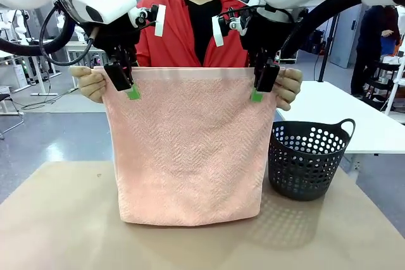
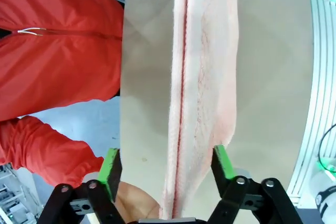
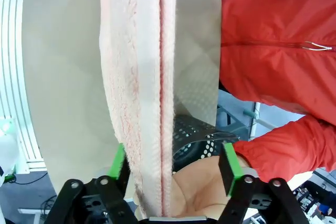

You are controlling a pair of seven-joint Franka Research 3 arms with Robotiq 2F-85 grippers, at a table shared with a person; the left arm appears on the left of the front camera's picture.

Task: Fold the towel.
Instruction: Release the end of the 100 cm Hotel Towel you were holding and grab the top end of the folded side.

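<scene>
L wrist cam: towel edge-on betw spread fingers.
Pink towel [image 2: 202, 66] runs btm to top of pic, two layers w/ a dark line betw them. L gripper [image 2: 166, 157] straddles its near edge, jaws wide apart; green pads [image 2: 222, 161]: one touching cloth, other clear of it. Person's hand [image 2: 134, 203] by the clear pad, red sleeve [image 2: 47, 150] beside it. Tan table [image 2: 268, 77] behind.
</scene>
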